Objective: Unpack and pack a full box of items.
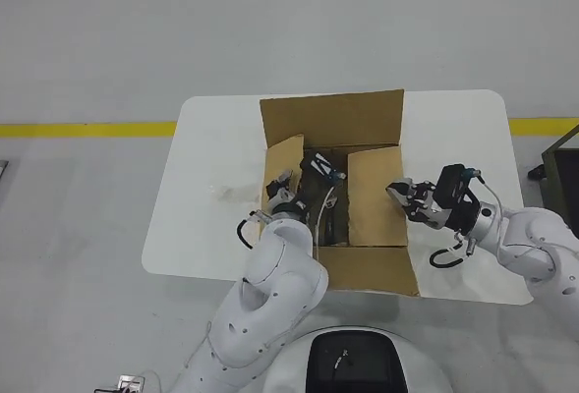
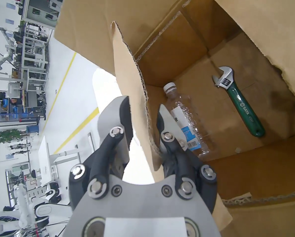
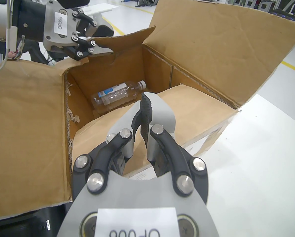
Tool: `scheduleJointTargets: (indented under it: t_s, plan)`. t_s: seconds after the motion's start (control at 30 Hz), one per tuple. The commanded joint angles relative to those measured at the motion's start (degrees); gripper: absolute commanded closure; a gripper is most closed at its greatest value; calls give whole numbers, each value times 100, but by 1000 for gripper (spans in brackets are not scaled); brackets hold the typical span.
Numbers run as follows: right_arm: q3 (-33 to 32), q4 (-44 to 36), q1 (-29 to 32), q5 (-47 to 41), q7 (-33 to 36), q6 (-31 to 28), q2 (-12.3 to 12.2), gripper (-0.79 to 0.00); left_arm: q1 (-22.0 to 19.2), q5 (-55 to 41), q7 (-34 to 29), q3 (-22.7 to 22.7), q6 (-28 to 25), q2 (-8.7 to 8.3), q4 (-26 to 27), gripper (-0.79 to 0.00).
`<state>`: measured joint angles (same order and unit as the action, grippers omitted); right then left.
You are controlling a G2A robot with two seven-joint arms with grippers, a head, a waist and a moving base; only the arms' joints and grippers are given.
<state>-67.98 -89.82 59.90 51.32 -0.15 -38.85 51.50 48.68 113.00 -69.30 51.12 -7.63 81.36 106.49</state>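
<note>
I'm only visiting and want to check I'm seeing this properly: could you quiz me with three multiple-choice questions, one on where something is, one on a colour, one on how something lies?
1. Where is the wrench? A on the table; B on the bottom of the box; C on a shelf.
2. What colour is its handle? A red; B yellow; C green.
3. How is the bottle placed? A lying on its side; B standing upright; C hanging from a flap.
Answers: 1 B, it rests on the cardboard bottom; 2 C, the grip is green; 3 A, it lies flat along the bottom.
</note>
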Motion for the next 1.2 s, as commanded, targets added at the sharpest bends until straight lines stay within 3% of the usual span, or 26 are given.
scheduleJointTargets:
  t_s: [0.0, 0.2, 0.53, 0.73, 1.17]
  plan:
    - [-9, 8, -13, -3, 1, -15, 11, 0, 42, 227, -52, 132, -13, -8, 193, -785]
    - [-12, 13, -44, -17, 36, -51, 46, 0, 244, 825, -78, 346, -163, -22, 422, -785]
    - [-34, 55, -86, 50, 131, -99, 92, 0, 567, 1403, -55, 1303, -415, -91, 477, -785]
    - [-81, 125, -37, 196, 300, -95, 98, 0, 726, 1358, 125, 1576, -474, -84, 710, -785]
    - [-104, 118, 21, 93, 463, -105, 146, 0, 977, 1607, 354, 2197, -584, -91, 405, -785]
